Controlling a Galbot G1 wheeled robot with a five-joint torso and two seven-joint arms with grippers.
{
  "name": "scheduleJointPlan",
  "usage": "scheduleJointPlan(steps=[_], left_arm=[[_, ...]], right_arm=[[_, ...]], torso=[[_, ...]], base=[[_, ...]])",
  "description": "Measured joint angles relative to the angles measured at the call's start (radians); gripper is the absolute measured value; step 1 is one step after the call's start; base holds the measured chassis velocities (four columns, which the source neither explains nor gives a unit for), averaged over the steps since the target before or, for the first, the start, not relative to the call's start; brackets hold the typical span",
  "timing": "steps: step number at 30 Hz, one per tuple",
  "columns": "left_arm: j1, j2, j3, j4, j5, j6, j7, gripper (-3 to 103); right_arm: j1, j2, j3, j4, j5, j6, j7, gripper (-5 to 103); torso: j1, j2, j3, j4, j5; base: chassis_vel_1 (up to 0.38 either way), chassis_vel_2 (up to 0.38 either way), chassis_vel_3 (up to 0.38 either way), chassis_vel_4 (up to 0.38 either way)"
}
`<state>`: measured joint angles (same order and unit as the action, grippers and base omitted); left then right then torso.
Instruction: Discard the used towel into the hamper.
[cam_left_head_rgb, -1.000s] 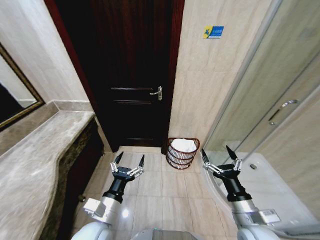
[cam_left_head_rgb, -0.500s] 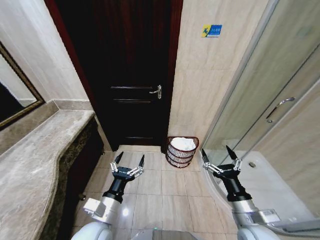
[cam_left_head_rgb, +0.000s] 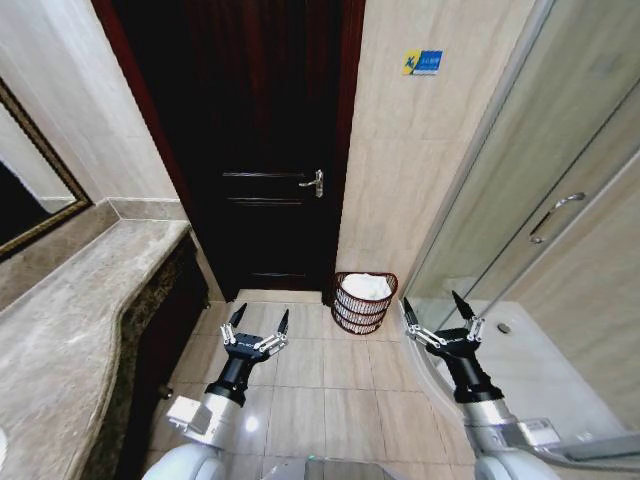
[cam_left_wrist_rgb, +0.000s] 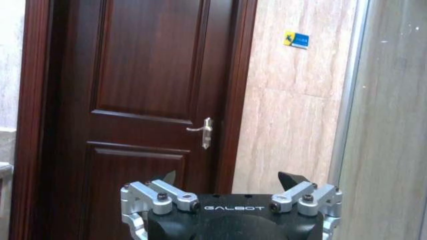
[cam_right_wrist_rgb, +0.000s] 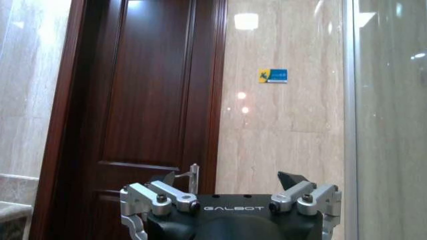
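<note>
Left end effector (cam_left_head_rgb: 257, 330): fingers spread wide, holding nothing, held above the floor short of the hamper (cam_left_head_rgb: 364, 303), off to its left. Right end effector (cam_left_head_rgb: 441, 318): same, spread and empty, just right of the hamper. Hamper stands on the floor against the tiled wall (cam_left_head_rgb: 430, 170), beside the dark door (cam_left_head_rgb: 265, 150). White towel (cam_left_head_rgb: 367, 288) already lies inside it. Judgement: towel is soft, light, limp; pinch a raised fold if it needs handling. Wire hamper likely light and easy to tip.

"GALBOT" on the left gripper (cam_left_wrist_rgb: 227, 181) and right gripper (cam_right_wrist_rgb: 227, 180) housings.
</note>
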<state>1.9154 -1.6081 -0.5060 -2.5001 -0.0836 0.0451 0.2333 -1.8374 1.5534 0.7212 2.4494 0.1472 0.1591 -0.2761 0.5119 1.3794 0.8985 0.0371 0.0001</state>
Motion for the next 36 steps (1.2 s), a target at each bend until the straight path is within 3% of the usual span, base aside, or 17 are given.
scheduleJointPlan(steps=[36], left_arm=[[0.0, 0.0, 0.0, 0.0, 0.0, 0.0, 0.0, 100]], right_arm=[[0.0, 0.0, 0.0, 0.0, 0.0, 0.0, 0.0, 100]], torso=[[0.0, 0.0, 0.0, 0.0, -0.0001]], base=[[0.105, -0.105, -0.103, 0.111]])
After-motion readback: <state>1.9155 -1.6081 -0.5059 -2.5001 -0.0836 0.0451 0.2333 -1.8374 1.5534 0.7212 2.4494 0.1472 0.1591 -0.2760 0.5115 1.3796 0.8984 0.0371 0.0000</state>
